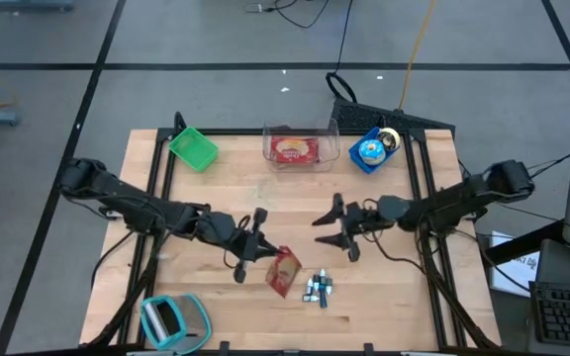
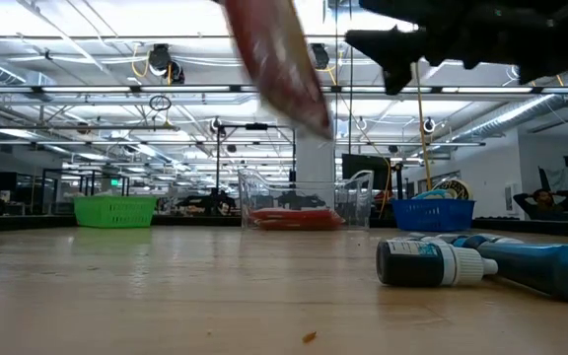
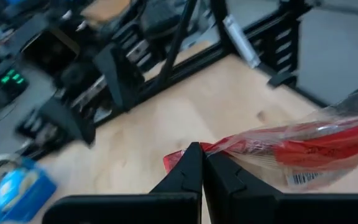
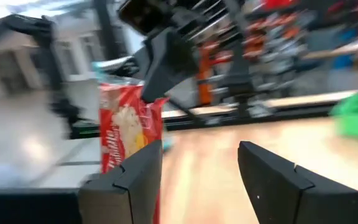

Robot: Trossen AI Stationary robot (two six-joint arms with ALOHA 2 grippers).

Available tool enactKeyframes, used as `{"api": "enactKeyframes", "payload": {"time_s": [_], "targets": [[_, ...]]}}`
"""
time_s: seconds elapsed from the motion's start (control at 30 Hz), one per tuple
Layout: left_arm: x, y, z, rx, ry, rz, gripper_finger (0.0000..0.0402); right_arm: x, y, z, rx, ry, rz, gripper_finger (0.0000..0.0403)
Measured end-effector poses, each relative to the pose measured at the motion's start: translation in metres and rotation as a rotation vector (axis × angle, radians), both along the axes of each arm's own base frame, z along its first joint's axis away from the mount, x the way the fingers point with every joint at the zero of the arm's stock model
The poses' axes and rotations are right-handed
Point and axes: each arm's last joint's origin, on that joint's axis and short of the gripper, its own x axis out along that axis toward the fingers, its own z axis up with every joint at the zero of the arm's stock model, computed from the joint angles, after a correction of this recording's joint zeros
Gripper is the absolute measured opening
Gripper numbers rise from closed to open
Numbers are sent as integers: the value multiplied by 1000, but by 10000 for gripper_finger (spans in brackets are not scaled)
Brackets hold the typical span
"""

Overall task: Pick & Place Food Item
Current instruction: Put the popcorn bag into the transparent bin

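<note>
The food item is a red snack bag with a clear crimped edge. It hangs in the air near the table's middle, and my left gripper is shut on it. The low view shows the bag well above the wood. My right gripper stands open just right of it, with nothing between its fingers. In the right wrist view the bag hangs upright ahead of that gripper's open fingers. My left gripper pinches the bag's crimped end between its two fingertips, coming in nearly level from the table's left. The bag is lifted clear of the table. It stretches away beyond the fingers and droops, tilted, toward the near edge.
A clear tub holding another red packet stands at the far middle. A green basket is on its left and a blue basket on its right. Small bottles lie near the bag, and a teal-rimmed case sits at the near left.
</note>
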Motion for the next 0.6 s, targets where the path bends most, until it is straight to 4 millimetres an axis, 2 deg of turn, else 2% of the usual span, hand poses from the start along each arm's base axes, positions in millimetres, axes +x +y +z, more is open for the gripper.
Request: {"api": "enactKeyframes", "payload": {"time_s": [0.1,0.33,0.6], "targets": [[3,2,1,-21,-23,-42,0,15,0,1,65,27,122,222],[5,3,5,-36,-61,-72,0,51,6,-4,105,75,191,263],[5,5,3,-36,-43,-67,0,80,13,-1,120,7,300,259]]}}
